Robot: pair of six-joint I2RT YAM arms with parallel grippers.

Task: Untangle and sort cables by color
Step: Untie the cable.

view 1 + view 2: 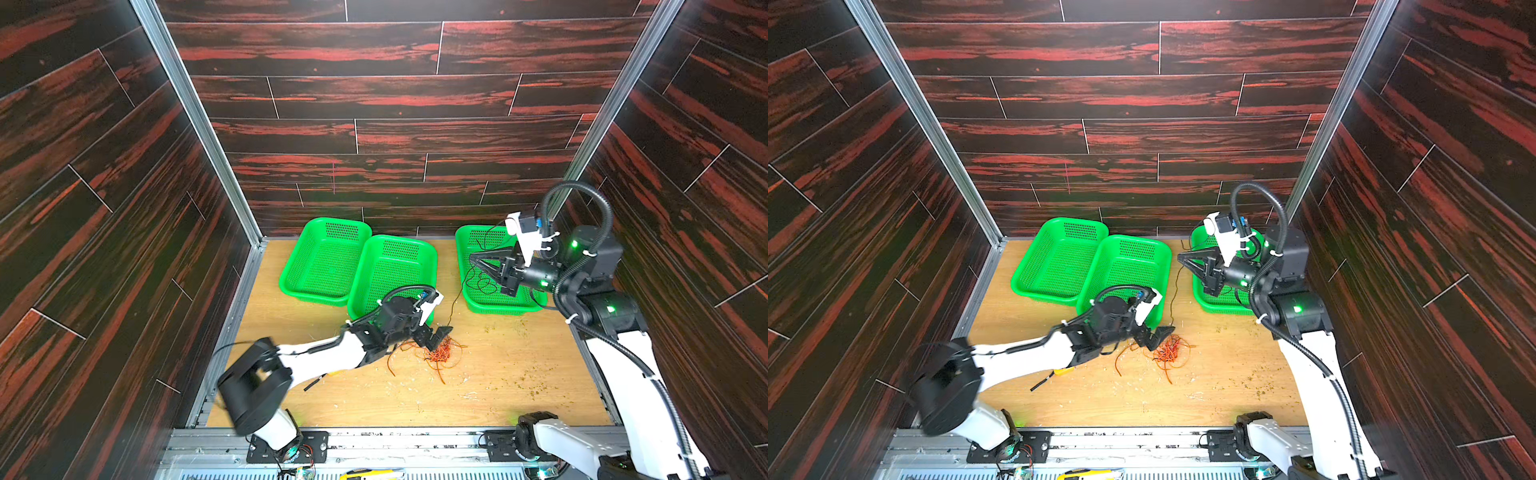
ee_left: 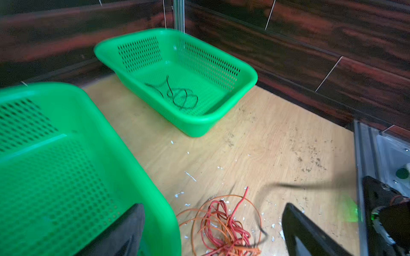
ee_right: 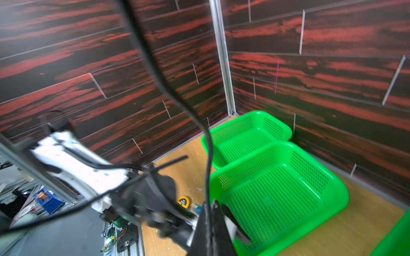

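Lying in a loose heap near the middle of the desk point(image 1: 519, 374), the red and orange cables point(image 1: 442, 354) sit under the left jaws, which stand wide open over the heap's 11 o'clock edge. A black cable point(image 3: 209, 166) runs up toward 1 o'clock into the right jaws, pinched shut on it above the green basket point(image 1: 498, 309) at 2 o'clock, where looped black cable point(image 2: 182, 98) rests.

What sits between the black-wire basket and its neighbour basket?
Bare tabletop, crossed by a thin black cable hanging from the right gripper, in both top views.
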